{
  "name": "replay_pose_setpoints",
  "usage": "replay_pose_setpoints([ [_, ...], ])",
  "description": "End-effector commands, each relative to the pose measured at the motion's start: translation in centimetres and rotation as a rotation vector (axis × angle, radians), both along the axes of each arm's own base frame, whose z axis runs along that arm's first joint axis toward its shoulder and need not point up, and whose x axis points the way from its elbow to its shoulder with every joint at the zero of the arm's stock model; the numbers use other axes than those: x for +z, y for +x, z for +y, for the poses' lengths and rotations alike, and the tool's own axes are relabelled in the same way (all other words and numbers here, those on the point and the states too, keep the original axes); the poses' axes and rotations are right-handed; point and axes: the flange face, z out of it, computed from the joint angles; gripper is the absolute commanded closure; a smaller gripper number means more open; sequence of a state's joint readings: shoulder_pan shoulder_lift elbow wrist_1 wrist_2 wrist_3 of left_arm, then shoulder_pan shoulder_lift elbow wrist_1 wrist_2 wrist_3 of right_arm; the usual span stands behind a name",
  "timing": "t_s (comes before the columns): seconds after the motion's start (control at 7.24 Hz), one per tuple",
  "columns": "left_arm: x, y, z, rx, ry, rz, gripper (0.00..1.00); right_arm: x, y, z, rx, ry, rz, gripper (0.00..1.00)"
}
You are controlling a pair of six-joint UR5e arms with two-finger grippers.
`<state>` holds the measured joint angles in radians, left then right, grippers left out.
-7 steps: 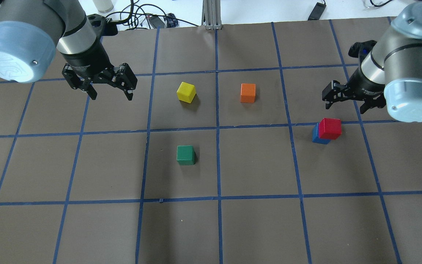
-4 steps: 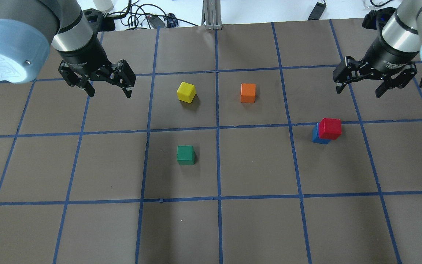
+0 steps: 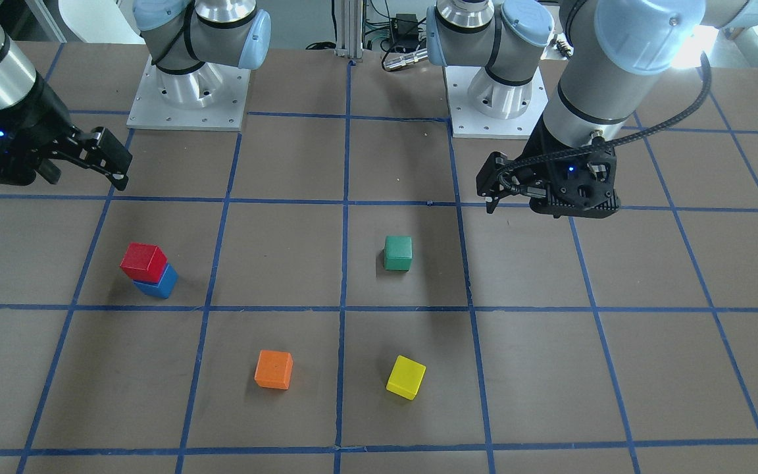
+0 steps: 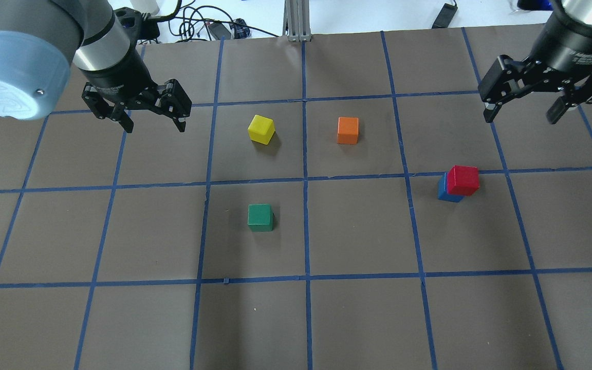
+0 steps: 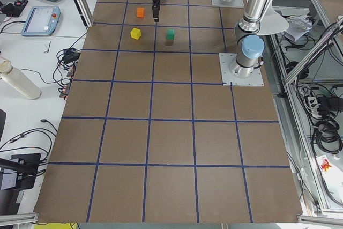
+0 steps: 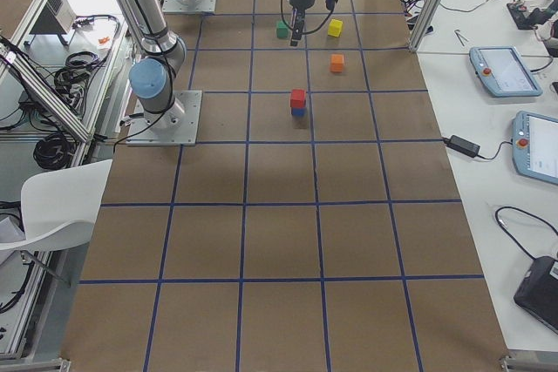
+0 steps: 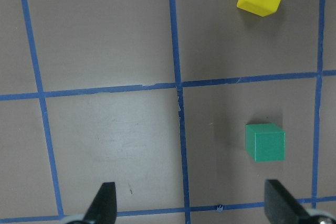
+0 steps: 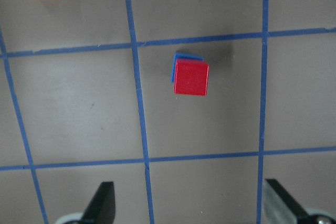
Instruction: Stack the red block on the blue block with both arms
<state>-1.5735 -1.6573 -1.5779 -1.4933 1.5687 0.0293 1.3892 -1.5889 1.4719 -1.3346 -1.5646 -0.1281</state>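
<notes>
Both of my pincers are spread wide and hold nothing: the left gripper [image 4: 155, 126] hangs above the table [image 4: 357, 318] beside the yellow cube [image 4: 261, 128], and the right gripper [image 4: 521, 115] hangs over the far right side. The red block [image 4: 463, 180] sits on top of the blue block [image 4: 444, 191], set slightly off square so a blue edge shows, below my right gripper and well apart from it. The green cube [image 4: 260, 217] and orange cube [image 4: 348, 130] lie apart from the stack, nearer the middle.
</notes>
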Motion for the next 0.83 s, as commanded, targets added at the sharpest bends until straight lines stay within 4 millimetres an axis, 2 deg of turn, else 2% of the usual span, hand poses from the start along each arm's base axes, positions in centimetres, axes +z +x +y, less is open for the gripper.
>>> replay_pose_setpoints([
  [0.0,-0.4,-1.0,0.1,-0.009,0.005,0.001,0.0,4.5,0.4,1.4,0.009,0.003,-0.001,0.0],
  [0.41,-0.1,-1.4,0.5,-0.023,0.002,0.007,0.0,5.1,0.8,2.2,0.015,0.026,-0.005,0.0],
  [0.69,0.1,-1.3,0.9,-0.026,-0.002,0.004,0.0,6.6,3.6,3.3,0.065,0.042,-0.001,0.0],
])
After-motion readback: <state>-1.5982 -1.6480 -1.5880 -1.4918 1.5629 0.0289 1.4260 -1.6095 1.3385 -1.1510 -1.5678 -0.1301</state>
